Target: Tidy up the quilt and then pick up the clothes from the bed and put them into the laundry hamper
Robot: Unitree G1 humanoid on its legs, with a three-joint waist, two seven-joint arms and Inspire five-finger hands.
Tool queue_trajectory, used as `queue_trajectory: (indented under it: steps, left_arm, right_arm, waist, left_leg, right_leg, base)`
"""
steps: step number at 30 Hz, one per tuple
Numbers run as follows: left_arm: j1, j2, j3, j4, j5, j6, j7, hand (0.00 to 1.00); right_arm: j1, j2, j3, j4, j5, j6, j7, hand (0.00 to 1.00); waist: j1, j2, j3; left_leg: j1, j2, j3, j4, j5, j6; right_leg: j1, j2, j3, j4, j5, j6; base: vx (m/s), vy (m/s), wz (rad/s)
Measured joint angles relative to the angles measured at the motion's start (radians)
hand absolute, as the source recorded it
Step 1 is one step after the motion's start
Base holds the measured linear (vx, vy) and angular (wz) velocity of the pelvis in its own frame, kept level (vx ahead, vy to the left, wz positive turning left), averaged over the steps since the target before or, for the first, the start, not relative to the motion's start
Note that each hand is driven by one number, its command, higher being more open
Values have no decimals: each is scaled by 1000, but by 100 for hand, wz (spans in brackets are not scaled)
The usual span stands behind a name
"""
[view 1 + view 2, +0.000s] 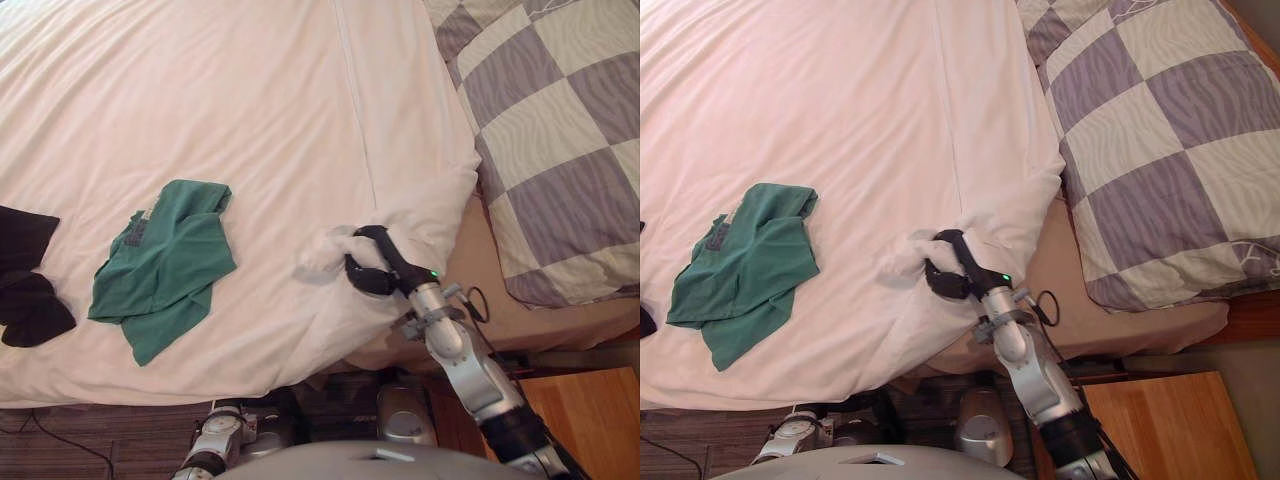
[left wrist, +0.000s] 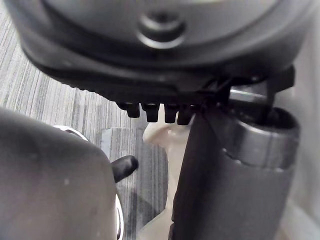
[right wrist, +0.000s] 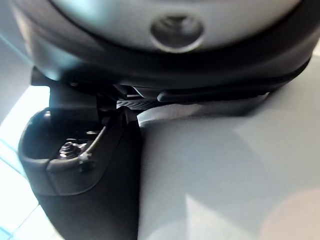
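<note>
Right now I am watching the right hand [image 1: 385,255] working at the near edge of the bed, toward its right-hand corner. Its fingers and thumb are curling round a bunched fold of the white quilt [image 1: 250,100], clamping the cloth. The fingertips are sinking into the folds, so I am not seeing them fully. In the right wrist view pale cloth is pressing close against the hand, and little else is readable there.

The left hand [image 2: 125,75] is hanging low beside the bed over the grey striped carpet [image 1: 80,440]. I cannot make out how it is set.

The crumpled green cotton shirt [image 1: 165,265] is lying on the quilt near the bed's near edge, left of the right hand and well apart from it. A black garment [image 1: 25,290] is lying at the bed's left edge, partly cut off.

Beyond the quilt's turned-back corner a tan sheet [image 1: 500,310] is showing. A grey-and-cream checked pillow [image 1: 560,130] is resting on it at the bed's right end. A wooden bedside cabinet [image 1: 1160,425] is standing just beside that corner.
</note>
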Motion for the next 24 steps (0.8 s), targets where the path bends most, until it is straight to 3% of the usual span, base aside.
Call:
queue_trajectory:
  steps: [3, 4, 8, 11, 13, 14, 16, 19, 21, 22, 24]
  left_arm:
    - [6, -4, 6, 2, 0, 1, -6, 100]
    - [8, -6, 9, 10, 0, 2, -9, 100]
    - [15, -18, 49, 22, 0, 18, -10, 100]
    - [24, -21, 103, 19, -3, 53, -9, 100]
    - [31, -21, 139, 19, -4, 91, -5, 100]
    - [32, -21, 149, 19, -5, 97, -4, 100]
    - [33, -22, 193, 20, -17, 114, 3, 100]
    - [39, -27, 246, 17, -48, 116, 4, 100]
    - [41, -37, 282, 5, -49, 114, 5, 100]
    - [44, -49, 320, -11, -50, 111, 9, 100]
    - [52, -60, 360, -14, -53, 111, 18, 100]
  right_arm:
    - [116, 36, -105, -46, 52, -3, -1, 0]
    - [171, 70, -152, -49, 70, -6, -6, 100]
    - [280, 193, -252, -48, 163, -9, -17, 100]
    - [361, 326, -337, -3, 342, -18, -28, 100]
    - [371, 390, -409, 97, 553, -38, -29, 100]
    - [370, 390, -419, 121, 607, -44, -30, 100]
    - [349, 389, -464, 231, 864, -63, -29, 100]
    - [268, 375, -634, 429, 1136, -56, -28, 100]
    - [220, 380, -819, 572, 1201, -44, -47, 100]
    - [211, 386, -941, 678, 1251, -34, -104, 100]
    - [237, 380, -1046, 756, 1274, -13, -163, 100]
  waist:
    - [-24, -2, -5]
    - [-33, -1, -12]
    - [-48, -2, -25]
    - [-48, -14, -47]
    - [-48, -28, -77]
    - [-47, -31, -82]
    - [-44, -40, -89]
    - [-31, -44, -97]
    - [-19, -42, -97]
    - [-20, -41, -98]
    - [-22, -35, -101]
  left_leg:
    - [4, 2, 0, 1, -1, -2]
    - [5, 4, 6, 2, -3, -4]
    - [19, 13, 54, 4, -17, -7]
    - [35, 23, 92, 4, -25, -14]
    - [41, 30, 121, 8, -32, -16]
    - [43, 32, 126, 10, -33, -17]
    - [54, 43, 139, 27, -40, -19]
    - [56, 60, 160, 51, -52, -24]
    - [55, 72, 171, 60, -56, -24]
    - [59, 81, 176, 60, -56, -25]
    - [67, 89, 189, 57, -56, -29]
  right_leg:
    - [8, 3, -1, -14, 4, -1]
    - [7, 4, 2, -21, 6, -1]
    - [4, 13, 30, -34, 9, -4]
    - [0, 23, 51, -33, 10, -10]
    - [-7, 27, 53, -30, 14, -11]
    - [-7, 28, 53, -29, 16, -8]
    - [10, 33, 52, -19, 15, -10]
    - [14, 43, 51, -14, 9, -19]
    - [14, 51, 49, -8, 3, -30]
    - [10, 58, 46, 3, -8, -46]
    - [8, 61, 35, 15, -15, -56]
  base:
    - [-14, -5, -2]
    - [-43, -17, -9]
    - [-38, -15, -27]
    - [7, -24, -32]
    - [23, -18, -25]
    - [31, -23, -17]
    - [44, -37, -9]
    - [17, -43, -8]
    - [19, -62, -4]
    - [32, -70, -10]
    - [33, -52, -14]
